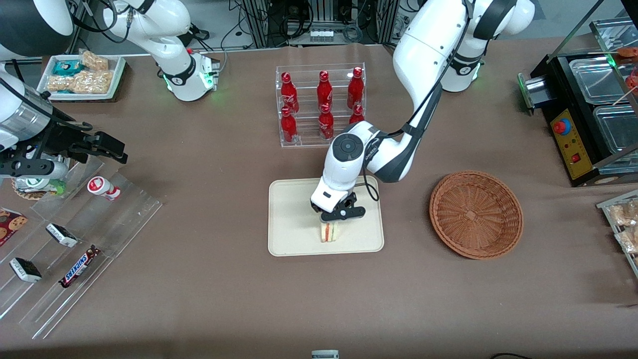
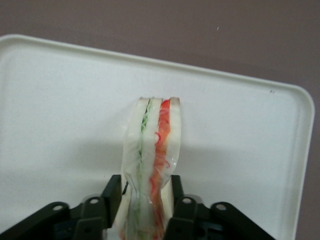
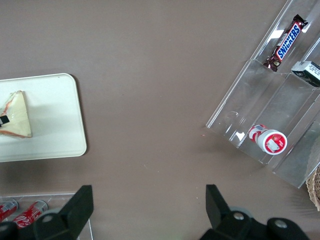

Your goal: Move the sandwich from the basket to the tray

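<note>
The sandwich (image 1: 329, 232) is a wrapped white-bread wedge with red and green filling along its cut edge. It stands on edge over the cream tray (image 1: 294, 234), in the part nearer the front camera, at or just above the surface. My left gripper (image 1: 335, 218) has set it down and is drawing away from it. In the left wrist view the gripper (image 2: 145, 187) has its black fingers (image 2: 113, 192) opening on both sides of the sandwich (image 2: 155, 145), with the tray (image 2: 60, 110) beneath. The right wrist view shows the sandwich (image 3: 16, 116) on the tray (image 3: 55, 125). The wicker basket (image 1: 476, 214) stands empty beside the tray.
A clear rack of red bottles (image 1: 321, 104) stands just past the tray, farther from the front camera. A clear stepped stand with snack bars (image 1: 75, 239) lies toward the parked arm's end. A black machine (image 1: 583, 114) and a snack tray (image 1: 623, 219) lie toward the working arm's end.
</note>
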`<state>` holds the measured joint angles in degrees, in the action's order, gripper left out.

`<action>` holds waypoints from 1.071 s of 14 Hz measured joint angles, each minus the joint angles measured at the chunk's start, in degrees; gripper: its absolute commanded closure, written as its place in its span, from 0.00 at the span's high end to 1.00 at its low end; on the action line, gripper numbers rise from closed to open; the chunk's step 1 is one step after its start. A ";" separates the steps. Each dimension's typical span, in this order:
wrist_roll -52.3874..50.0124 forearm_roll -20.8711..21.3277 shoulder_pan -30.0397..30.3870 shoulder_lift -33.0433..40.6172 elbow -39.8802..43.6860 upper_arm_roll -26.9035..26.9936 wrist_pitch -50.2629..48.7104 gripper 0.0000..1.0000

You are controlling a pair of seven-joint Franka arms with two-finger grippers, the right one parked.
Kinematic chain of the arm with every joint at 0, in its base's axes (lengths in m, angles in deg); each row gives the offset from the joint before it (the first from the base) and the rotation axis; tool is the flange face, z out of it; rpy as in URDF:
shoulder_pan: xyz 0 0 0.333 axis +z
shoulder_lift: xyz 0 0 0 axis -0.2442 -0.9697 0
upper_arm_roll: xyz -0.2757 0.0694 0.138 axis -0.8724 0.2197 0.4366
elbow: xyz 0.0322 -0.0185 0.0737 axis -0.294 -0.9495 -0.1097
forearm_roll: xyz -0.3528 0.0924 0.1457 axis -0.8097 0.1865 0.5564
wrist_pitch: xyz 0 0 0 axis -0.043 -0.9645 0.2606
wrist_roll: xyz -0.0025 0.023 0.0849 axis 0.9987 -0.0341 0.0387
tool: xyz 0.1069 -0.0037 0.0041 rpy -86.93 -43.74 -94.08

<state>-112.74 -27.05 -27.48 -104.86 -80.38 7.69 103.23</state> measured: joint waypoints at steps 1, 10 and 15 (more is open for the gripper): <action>-0.08 0.00 0.13 1.04 0.84 0.24 -2.13 1.00; 6.43 1.69 6.81 19.51 2.14 4.54 -27.81 1.00; 14.72 1.66 17.70 24.27 -0.48 4.82 -34.34 1.00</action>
<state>-98.02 -25.39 -9.78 -80.59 -80.87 12.51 68.89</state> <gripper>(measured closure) 0.000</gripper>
